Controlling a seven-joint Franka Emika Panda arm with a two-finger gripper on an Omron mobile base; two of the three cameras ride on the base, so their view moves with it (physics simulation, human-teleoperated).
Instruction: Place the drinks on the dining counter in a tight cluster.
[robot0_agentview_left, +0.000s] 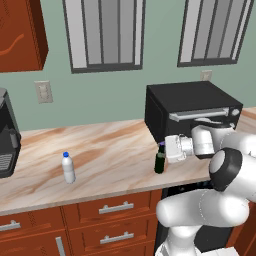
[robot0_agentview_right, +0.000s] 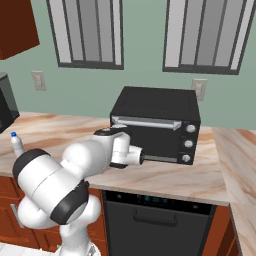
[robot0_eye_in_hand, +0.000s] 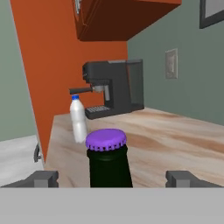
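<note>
Pincer (robot0_eye_in_hand: 112, 177) wide, straddling green bottle (robot0_eye_in_hand: 108, 164) upright on tabletop (robot0_agentview_left: 110, 150) before toaster oven (robot0_agentview_left: 192, 107); risk: off-centre closing tips bottle; white bottle (robot0_agentview_left: 68, 167) well apart.

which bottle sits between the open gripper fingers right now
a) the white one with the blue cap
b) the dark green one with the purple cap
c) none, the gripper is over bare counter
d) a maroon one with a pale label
b: in the hand view the dark green bottle with its purple cap stands between the two spread fingertips of the gripper, while the white bottle stands farther off by the coffee machine.
</note>
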